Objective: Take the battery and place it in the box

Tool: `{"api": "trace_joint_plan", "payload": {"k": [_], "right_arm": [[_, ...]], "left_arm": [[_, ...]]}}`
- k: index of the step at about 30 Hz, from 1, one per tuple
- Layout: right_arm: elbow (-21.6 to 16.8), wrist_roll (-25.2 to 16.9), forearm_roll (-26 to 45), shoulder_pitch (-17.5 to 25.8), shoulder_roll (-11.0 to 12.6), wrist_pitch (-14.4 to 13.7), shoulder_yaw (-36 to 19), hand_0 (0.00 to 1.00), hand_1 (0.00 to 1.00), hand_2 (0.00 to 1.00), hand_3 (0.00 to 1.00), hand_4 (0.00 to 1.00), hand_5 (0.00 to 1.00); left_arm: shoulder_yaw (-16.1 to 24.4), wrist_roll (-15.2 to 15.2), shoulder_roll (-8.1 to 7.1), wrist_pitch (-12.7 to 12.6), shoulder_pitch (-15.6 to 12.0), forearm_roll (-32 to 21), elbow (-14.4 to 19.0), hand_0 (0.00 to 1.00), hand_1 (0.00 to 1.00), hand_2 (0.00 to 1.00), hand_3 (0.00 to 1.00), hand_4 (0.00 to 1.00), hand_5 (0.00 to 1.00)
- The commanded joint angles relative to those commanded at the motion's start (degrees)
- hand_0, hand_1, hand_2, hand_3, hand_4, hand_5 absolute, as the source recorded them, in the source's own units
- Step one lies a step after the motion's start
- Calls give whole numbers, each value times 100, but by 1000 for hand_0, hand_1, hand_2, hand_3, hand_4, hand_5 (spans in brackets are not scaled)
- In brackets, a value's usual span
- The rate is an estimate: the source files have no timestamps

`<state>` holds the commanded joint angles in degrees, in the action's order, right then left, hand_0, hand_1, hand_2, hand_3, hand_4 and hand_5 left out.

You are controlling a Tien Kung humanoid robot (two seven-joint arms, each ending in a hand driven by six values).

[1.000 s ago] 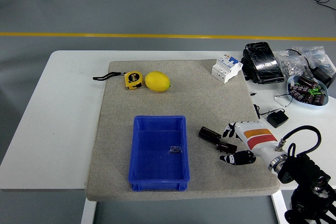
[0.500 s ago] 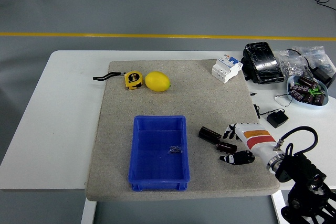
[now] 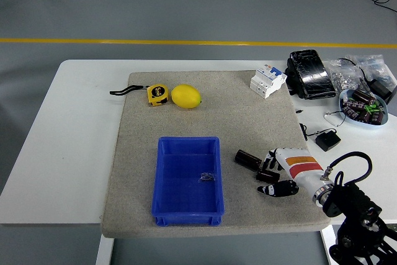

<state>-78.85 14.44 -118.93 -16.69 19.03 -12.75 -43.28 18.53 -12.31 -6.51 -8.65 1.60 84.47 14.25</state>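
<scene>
Battery (image 3: 248, 159) lies on the grey mat (image 3: 248, 110), just right of the blue box (image 3: 187, 180), unmoved over the last second. Right hand (image 3: 280, 172) has slid slightly down toward the near edge, fingers (image 3: 268, 175) curled beside the battery's end; whether they grip it I cannot tell. Lifting remains undone.

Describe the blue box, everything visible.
The blue box is a shallow, open-topped rectangular bin, plastic by its look, with a raised rim and ribbing on its near wall. It sits upright and flat on the grey mat, near the mat's front edge, long side running away from the camera. Inside lies only a small dark bit, too small to identify. The battery lies to its right, apart from it. Nothing grips or touches the box.
</scene>
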Motion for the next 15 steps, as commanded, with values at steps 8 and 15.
{"api": "trace_joint_plan", "payload": {"k": [8, 15], "right_arm": [[134, 12, 133, -74, 1, -69, 55, 256, 406, 480, 491, 915, 336], [198, -3, 156, -114, -12, -157, 128, 247, 405, 475, 488, 889, 333]], "left_arm": [[-4, 19, -2, 20, -5, -1, 2, 725, 696, 736, 674, 700, 678], [2, 24, -1, 39, -6, 13, 6, 724, 695, 736, 675, 700, 677]]}}
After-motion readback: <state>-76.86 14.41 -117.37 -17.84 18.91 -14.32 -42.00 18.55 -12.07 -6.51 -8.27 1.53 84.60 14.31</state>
